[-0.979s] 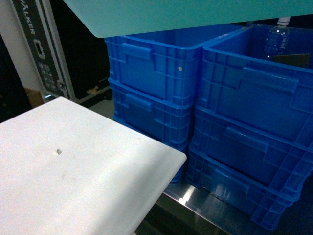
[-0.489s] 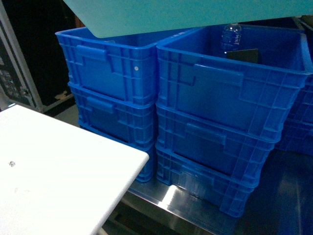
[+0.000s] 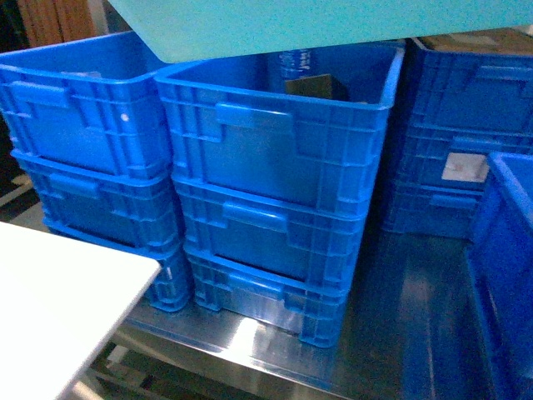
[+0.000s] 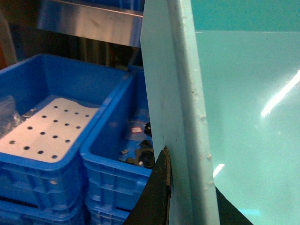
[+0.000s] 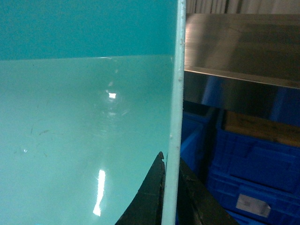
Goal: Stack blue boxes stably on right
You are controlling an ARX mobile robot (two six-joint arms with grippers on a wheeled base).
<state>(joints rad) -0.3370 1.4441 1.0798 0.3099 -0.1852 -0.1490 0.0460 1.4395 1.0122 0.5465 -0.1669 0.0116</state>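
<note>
The turquoise tub (image 3: 316,25) hung high across the head view, above the dark blue crate stacks (image 3: 266,208) on the steel shelf (image 3: 391,333). Left pincer (image 4: 166,187) and right pincer (image 5: 171,192) each clamped an opposite wall of it.

Dim, soft blur, glare streaks on turquoise tub (image 4: 243,117)
</note>
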